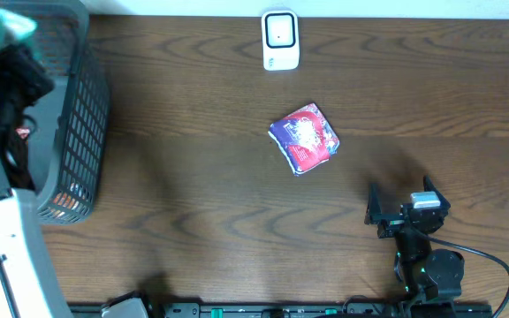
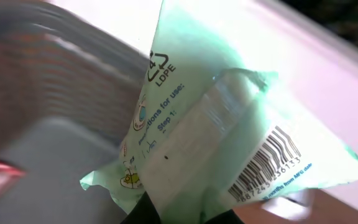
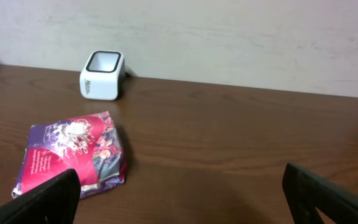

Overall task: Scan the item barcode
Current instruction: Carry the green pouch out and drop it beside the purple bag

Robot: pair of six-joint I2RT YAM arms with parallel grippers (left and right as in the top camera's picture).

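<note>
L claw (image 2: 179,214) is clamped shut on the bottom edge of a green plastic packet (image 2: 185,124). The packet stands up above the fingers w/ its barcode (image 2: 267,167) facing the wrist cam, up and right of the grip. Claw and packet hang over the grey basket (image 1: 82,115) at the table's far-left corner. The basket's rim and mesh wall are well below the claw, so room is ample there.

R claw (image 1: 403,203) is spread wide w/ nothing in it, low over the near-right part of the table (image 1: 193,185). Ahead and to its left a purple-red packet (image 3: 73,155) lies flat on the wood, apart from both fingers. Further ahead, by the back wall, stands the white scanner (image 3: 102,74), window facing up. Between R claw and scanner only that packet sits near the path; to the claw's right, open wood.
</note>
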